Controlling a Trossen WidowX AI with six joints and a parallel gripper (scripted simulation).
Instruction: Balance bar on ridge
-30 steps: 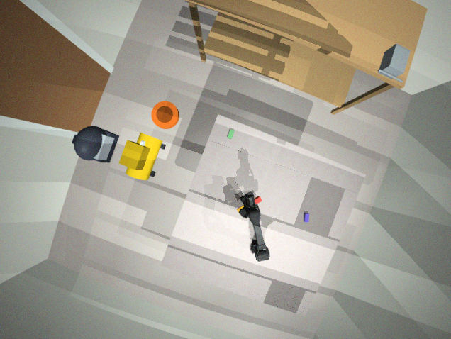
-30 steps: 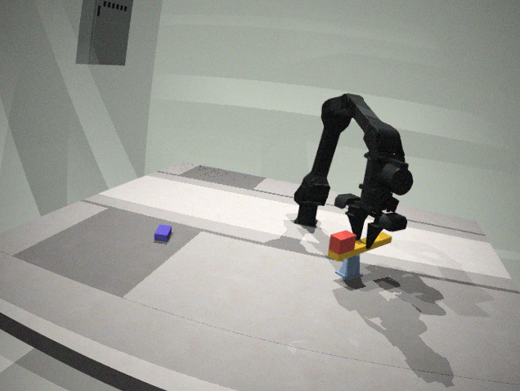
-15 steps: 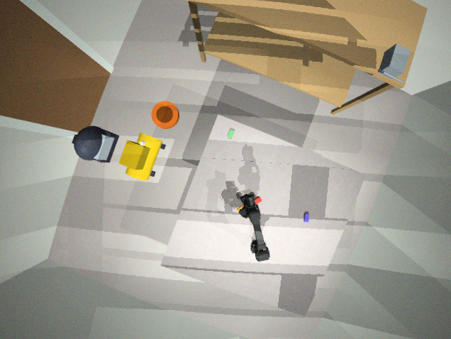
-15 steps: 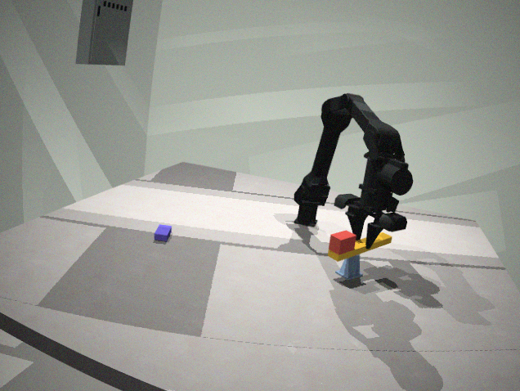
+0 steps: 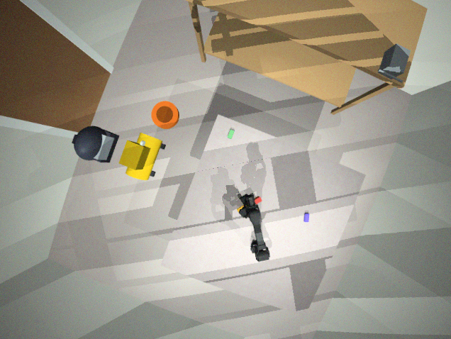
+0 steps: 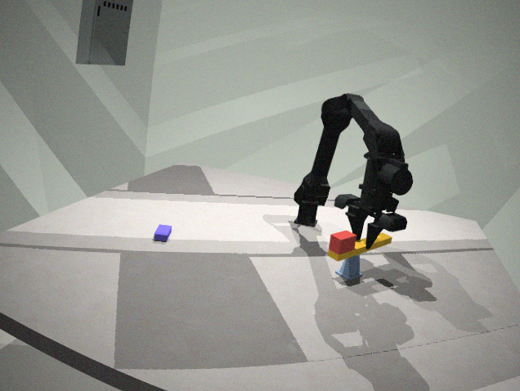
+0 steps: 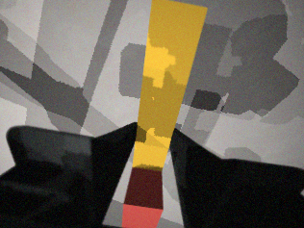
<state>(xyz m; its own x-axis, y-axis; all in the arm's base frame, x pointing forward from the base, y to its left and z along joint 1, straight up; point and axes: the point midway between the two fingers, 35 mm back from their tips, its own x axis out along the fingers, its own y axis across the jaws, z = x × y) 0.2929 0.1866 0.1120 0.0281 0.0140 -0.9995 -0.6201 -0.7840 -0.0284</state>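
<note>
The yellow bar (image 5: 240, 208) (image 6: 384, 240) (image 7: 168, 95) is held off the table, with a red block (image 5: 258, 200) (image 6: 342, 242) (image 7: 141, 216) on one end. My gripper (image 6: 363, 243) (image 7: 154, 129) is shut on the bar, between the red block and the far end. The light blue ridge (image 6: 349, 267) stands upright on the table under the bar, between the red block and the fingers. Its top is hidden behind the bar, so I cannot tell whether they touch. In the wrist view the ridge is not seen. Neither end of the bar touches the table.
A purple block (image 5: 306, 217) (image 6: 162, 232) lies to one side of the arm. A green block (image 5: 230, 133) lies farther out. An orange round container (image 5: 164, 114), a yellow machine (image 5: 143, 157) and a dark rounded object (image 5: 87, 142) stand at the left in the top view.
</note>
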